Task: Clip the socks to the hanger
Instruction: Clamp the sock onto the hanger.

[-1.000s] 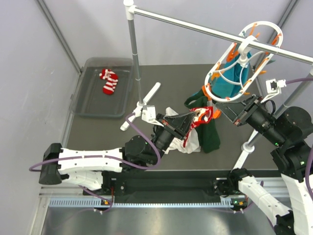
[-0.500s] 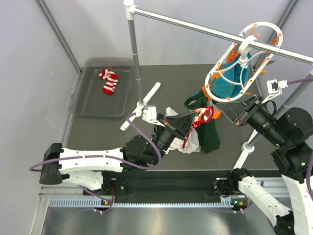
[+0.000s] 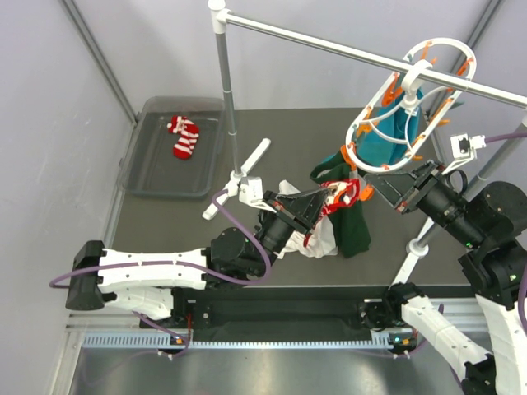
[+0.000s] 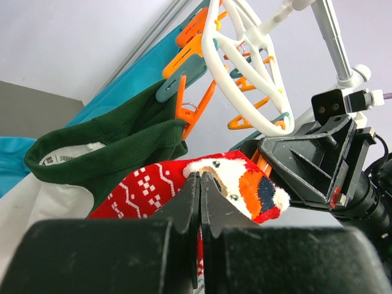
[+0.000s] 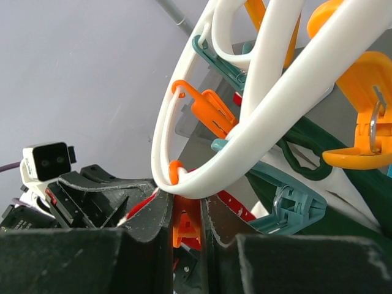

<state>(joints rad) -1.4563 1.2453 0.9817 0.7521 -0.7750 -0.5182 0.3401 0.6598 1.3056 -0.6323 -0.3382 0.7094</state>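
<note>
My left gripper [image 3: 328,197] is shut on a red sock with white patterns [image 4: 147,187] and holds it up by the low end of the white oval hanger [image 3: 403,107]. The sock shows between the two grippers in the top view [image 3: 342,194]. My right gripper [image 3: 372,183] is shut on an orange clip [image 5: 188,228] hanging from the hanger's rim [image 5: 245,122]. The red-and-white striped sock [image 3: 184,137] lies in the grey tray [image 3: 148,177] at the far left.
A dark green cloth [image 3: 349,224] and teal cloth [image 3: 387,140] hang from the hanger's clips. A white cloth [image 3: 317,239] lies under the left wrist. A metal rail [image 3: 329,43] on posts [image 3: 228,99] carries the hanger.
The left gripper has held the sock still, close to the right gripper and its clip. The right arm has barely moved.
</note>
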